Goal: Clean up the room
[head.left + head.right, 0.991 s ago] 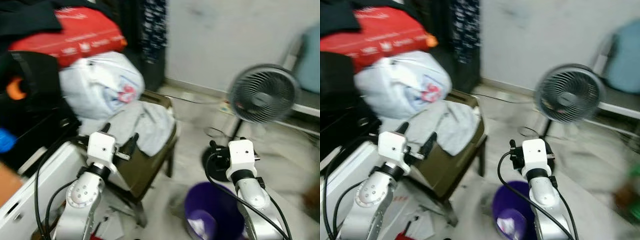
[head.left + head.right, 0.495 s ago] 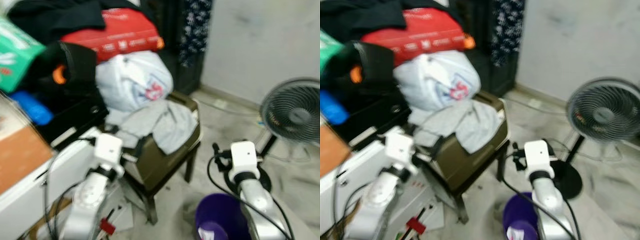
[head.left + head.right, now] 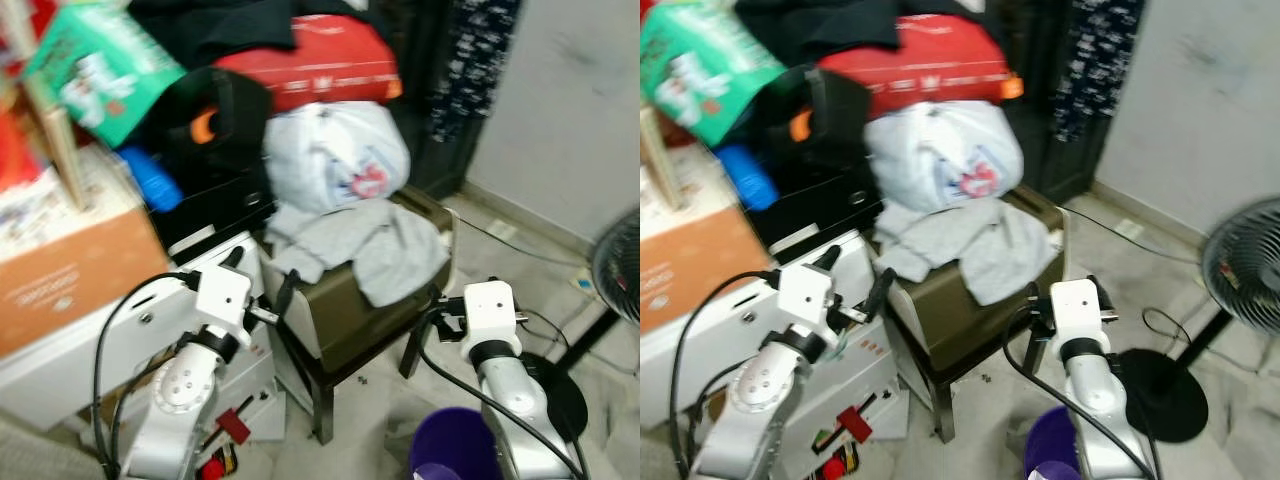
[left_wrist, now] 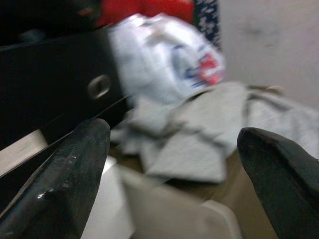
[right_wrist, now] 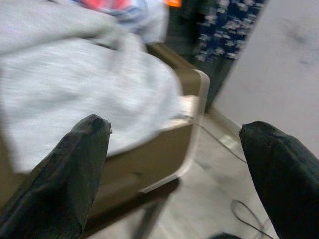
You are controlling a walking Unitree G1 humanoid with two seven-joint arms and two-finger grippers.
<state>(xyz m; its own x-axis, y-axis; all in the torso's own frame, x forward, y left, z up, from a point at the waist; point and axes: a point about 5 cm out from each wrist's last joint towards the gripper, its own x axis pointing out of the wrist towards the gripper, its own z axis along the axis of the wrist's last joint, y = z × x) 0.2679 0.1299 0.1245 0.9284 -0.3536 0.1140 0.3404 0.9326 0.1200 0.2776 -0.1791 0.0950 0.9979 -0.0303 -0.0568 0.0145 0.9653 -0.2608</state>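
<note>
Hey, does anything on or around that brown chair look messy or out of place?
Yes. A crumpled grey garment is draped over the brown chair, spilling over its front edge, with a stuffed white plastic bag piled behind it. On the floor by the chair, a purple bin stands.

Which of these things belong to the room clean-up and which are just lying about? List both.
For the job:
- grey cloth draped over the brown stool
- left tool and right tool, both open, raised toward the stool

Just lying about:
- white plastic bag
- red package
- fan
- purple bin
</note>
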